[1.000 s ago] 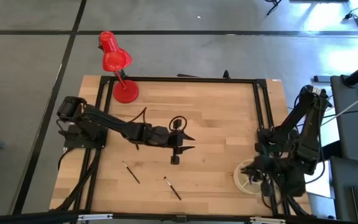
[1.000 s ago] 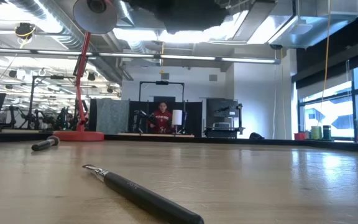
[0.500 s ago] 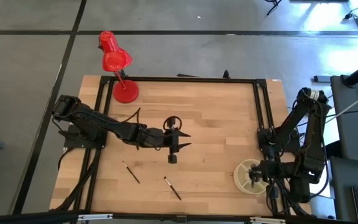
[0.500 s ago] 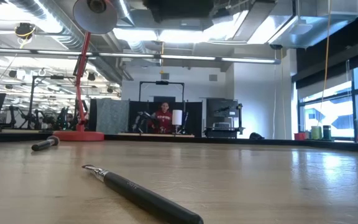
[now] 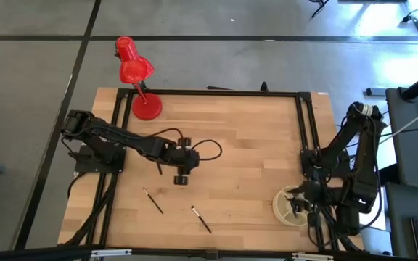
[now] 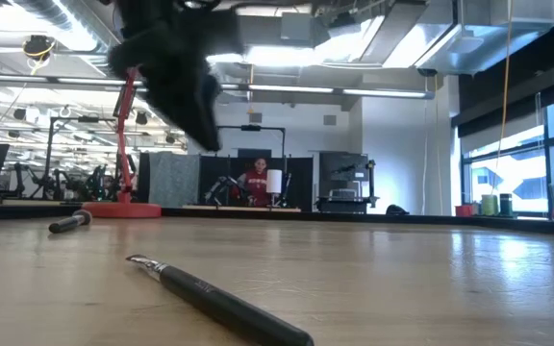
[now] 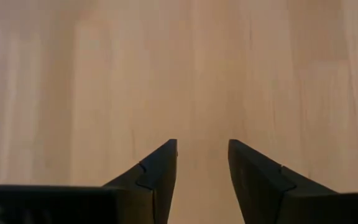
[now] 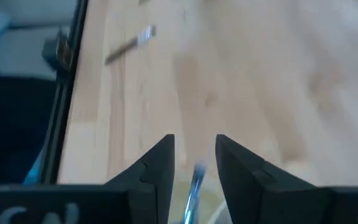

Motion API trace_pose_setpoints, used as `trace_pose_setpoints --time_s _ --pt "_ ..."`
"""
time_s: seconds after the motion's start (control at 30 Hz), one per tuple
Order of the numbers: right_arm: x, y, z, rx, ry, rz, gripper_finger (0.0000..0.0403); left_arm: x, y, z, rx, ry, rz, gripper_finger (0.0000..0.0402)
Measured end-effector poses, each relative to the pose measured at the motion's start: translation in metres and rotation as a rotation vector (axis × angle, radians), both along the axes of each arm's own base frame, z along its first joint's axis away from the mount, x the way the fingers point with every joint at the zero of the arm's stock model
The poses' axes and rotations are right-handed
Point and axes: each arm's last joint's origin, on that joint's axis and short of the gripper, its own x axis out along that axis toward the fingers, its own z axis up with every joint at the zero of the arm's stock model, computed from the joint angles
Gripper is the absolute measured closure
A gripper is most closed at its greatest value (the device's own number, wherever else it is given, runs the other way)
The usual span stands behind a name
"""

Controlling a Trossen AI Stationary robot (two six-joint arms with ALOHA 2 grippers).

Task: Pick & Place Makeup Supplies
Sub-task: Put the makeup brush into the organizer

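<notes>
Three makeup brushes, slim dark sticks with lighter tips, lie flat on the wood: one (image 5: 152,201) partly hidden under my left arm, one toward the near left, one (image 5: 201,219) near the near edge, the latter close to the low camera (image 6: 219,303). My left gripper (image 5: 181,174) hovers open over bare wood (image 7: 202,149), on the far side of the two nearer brushes. My right gripper (image 5: 300,204) is open over a round pale cup (image 5: 289,206) at the near right. The silvery end of a brush (image 8: 194,183) shows between its fingers without touching them; the cup's rim (image 8: 219,211) lies below.
A red desk lamp (image 5: 136,72) stands on its round base (image 5: 147,107) at the far left corner. A black frame (image 5: 216,93) borders the table. The second brush (image 6: 70,223) shows in the low view, and a brush (image 8: 129,40) lies far off in the right wrist view. A person (image 6: 251,183) sits in the room behind.
My left gripper has swung from the table's middle toward its left edge, speeding up in the last half second, and has turned about its wrist; its cable now loops behind it. It has come into the low view at the upper left. The brushes lie unmoved.
</notes>
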Motion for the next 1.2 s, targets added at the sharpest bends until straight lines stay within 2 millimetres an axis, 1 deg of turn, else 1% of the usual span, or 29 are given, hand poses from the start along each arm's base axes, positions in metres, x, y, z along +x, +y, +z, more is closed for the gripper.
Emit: trace_pose_setpoints --time_s 0.07,0.17,0.23,0.33,0.4,0.47,0.53,0.6,0.7,0.77,0.83,0.93,1.07,1.2 --pt "0.005 -0.001 0.009 -0.072 -0.079 0.005 0.0285 -0.005 0.001 -0.002 -0.006 0.053 0.015 0.0266" --pt "0.013 -0.004 0.023 -0.17 -0.193 -0.02 0.0284 -0.015 0.005 -0.007 -0.012 0.149 0.116 0.0269" --pt "0.017 -0.006 0.032 -0.214 -0.256 -0.054 0.0284 -0.024 0.01 -0.009 -0.034 0.235 0.238 0.0269" --pt "0.025 -0.01 0.042 -0.242 -0.331 -0.125 0.0284 -0.038 0.025 -0.011 -0.067 0.34 0.523 0.0267" --pt "0.03 -0.013 0.049 -0.244 -0.393 -0.191 0.0284 -0.045 0.038 -0.011 -0.038 0.345 0.749 0.0266" --pt "0.037 -0.016 0.059 -0.257 -0.452 -0.26 0.0284 -0.049 0.05 -0.01 0.0 0.317 0.922 0.0265" --pt "0.044 -0.021 0.069 -0.246 -0.455 -0.306 0.0284 -0.053 0.06 -0.011 0.045 0.288 1.026 0.0265" --pt "0.049 -0.026 0.074 -0.234 -0.458 -0.346 0.0284 -0.055 0.065 -0.013 0.111 0.241 1.087 0.0263" --pt "0.057 -0.031 0.072 -0.231 -0.456 -0.395 0.0284 -0.062 0.067 -0.022 0.153 0.228 1.141 0.0254" --pt "0.061 -0.035 0.065 -0.24 -0.431 -0.41 0.0284 -0.067 0.067 -0.031 0.098 0.282 1.163 0.0247" --pt "0.065 -0.037 0.055 -0.245 -0.392 -0.415 0.0284 -0.071 0.065 -0.038 -0.001 0.356 1.173 0.024" --pt "0.07 -0.042 0.051 -0.262 -0.374 -0.44 0.0284 -0.076 0.064 -0.045 -0.058 0.394 1.198 0.0227" --pt "0.075 -0.047 0.051 -0.257 -0.361 -0.47 0.0284 -0.078 0.065 -0.048 -0.073 0.371 1.275 0.0204" --pt "0.078 -0.051 0.051 -0.257 -0.361 -0.496 0.0284 -0.074 0.067 -0.051 -0.108 0.278 1.382 0.0174"
